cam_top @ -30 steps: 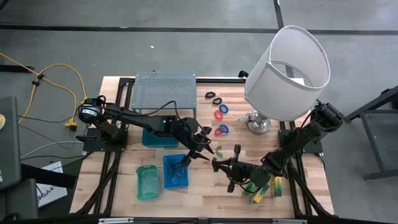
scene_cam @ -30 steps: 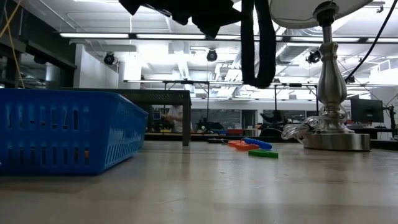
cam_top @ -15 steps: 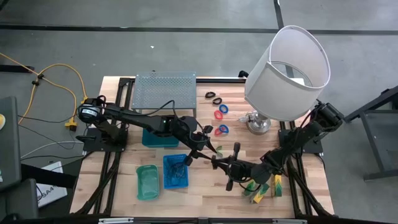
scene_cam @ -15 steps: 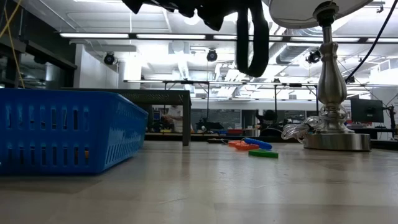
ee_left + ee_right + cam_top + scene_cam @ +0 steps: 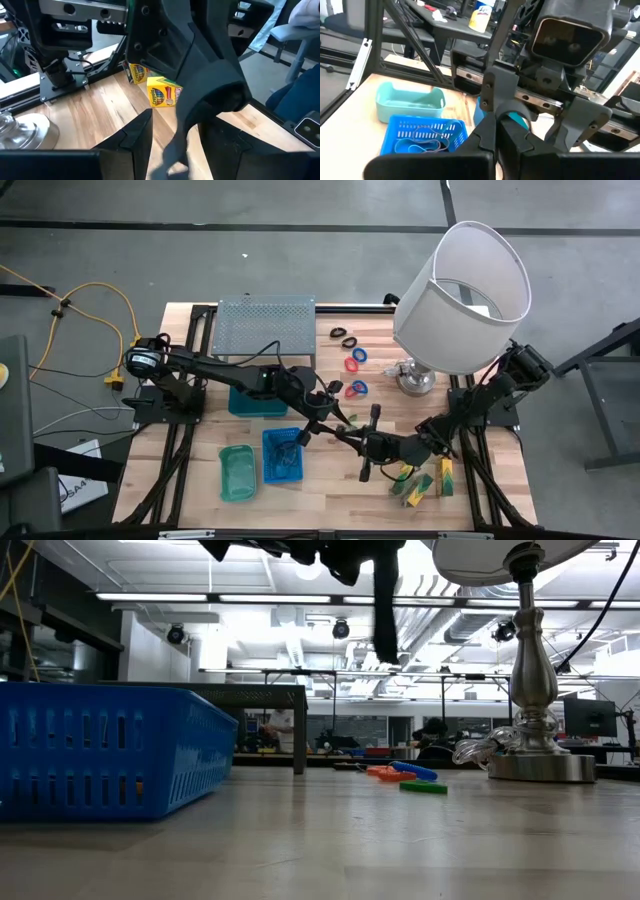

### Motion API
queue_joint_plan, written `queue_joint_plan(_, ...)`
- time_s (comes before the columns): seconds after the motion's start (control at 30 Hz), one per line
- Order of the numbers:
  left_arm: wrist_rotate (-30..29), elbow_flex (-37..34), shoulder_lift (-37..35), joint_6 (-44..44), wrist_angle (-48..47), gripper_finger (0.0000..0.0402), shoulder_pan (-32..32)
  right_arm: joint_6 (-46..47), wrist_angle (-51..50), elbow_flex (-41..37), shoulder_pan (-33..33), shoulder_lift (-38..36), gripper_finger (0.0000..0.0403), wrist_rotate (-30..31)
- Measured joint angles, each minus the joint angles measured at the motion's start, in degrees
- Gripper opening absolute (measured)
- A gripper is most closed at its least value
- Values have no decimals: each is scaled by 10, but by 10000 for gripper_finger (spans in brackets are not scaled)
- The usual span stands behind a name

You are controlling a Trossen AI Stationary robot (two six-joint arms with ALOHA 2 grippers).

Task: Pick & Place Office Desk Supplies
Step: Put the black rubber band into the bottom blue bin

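Observation:
A black band (image 5: 385, 600) hangs in the air above the table, seen edge-on in the low view. My right gripper (image 5: 347, 438) is shut on it near the table's middle. My left gripper (image 5: 335, 420) faces it from the left and is open. Its fingers (image 5: 137, 140) stand on either side of the band (image 5: 180, 135) without touching it. Red and blue rings (image 5: 355, 360) and black loops (image 5: 342, 335) lie flat on the far part of the table. Yellow-green packets (image 5: 425, 485) lie near the right arm's base. My right gripper pinches the black band's loop (image 5: 506, 105) between its two shut fingers. The fingers lie about level and come from the table's right. The band hangs below them, clear of the table.
A blue basket (image 5: 282, 455) with bands in it and a teal tray (image 5: 238, 472) sit at the near left. A blue bin (image 5: 255, 400) lies under the left arm. The grey rack (image 5: 265, 325) stands at the far edge, the white-shaded lamp (image 5: 460, 300) far right.
My right gripper has moved a little toward the table's left and far side, closer to my left gripper. The band it holds has turned: in the low view it showed as an open loop and now shows edge-on, shifted left.

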Motion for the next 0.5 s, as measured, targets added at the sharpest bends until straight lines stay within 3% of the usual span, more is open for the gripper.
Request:
queue_joint_plan(0.27, -26, 0, 0, 0, -1, 143, 0, 0, 0, 0, 0, 0, 3, 0)
queue_joint_plan(0.5, -26, 0, 0, 0, -4, 85, 0, 0, -1, 0, 0, 0, 2, 3)
